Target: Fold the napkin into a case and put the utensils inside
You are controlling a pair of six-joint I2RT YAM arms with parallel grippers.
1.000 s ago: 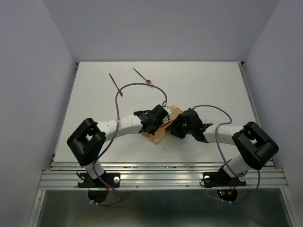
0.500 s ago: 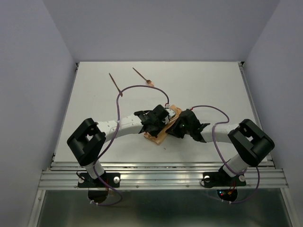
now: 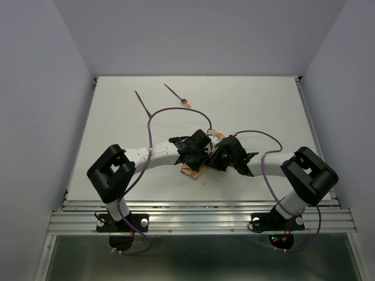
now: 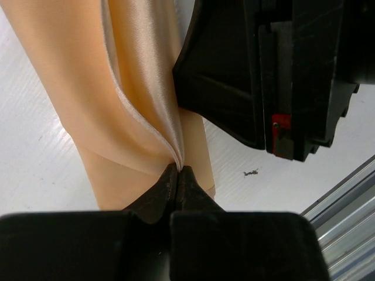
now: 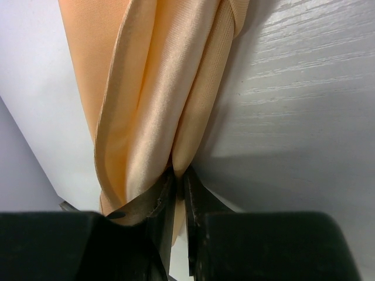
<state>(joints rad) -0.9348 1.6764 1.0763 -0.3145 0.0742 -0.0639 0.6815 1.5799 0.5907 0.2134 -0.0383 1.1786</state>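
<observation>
Pinching napkin (image 4: 140, 88) folds near the worktop's (image 3: 263, 105) middle, left gripper (image 4: 177, 175) clamped on it, right gripper (image 5: 179, 175) likewise, utensils (image 3: 142, 103) toward far-left corner

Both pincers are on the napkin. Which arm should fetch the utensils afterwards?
Left, probably. The utensils lie far left on the table, on the left arm's side. Both the left pincer and right pincer are shut on the napkin, so neither is free yet.

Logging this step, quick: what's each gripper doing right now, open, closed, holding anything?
Left gripper: closed, fingers pinching a fold of the napkin.
Right gripper: closed, fingers pinching another fold of the napkin.
</observation>
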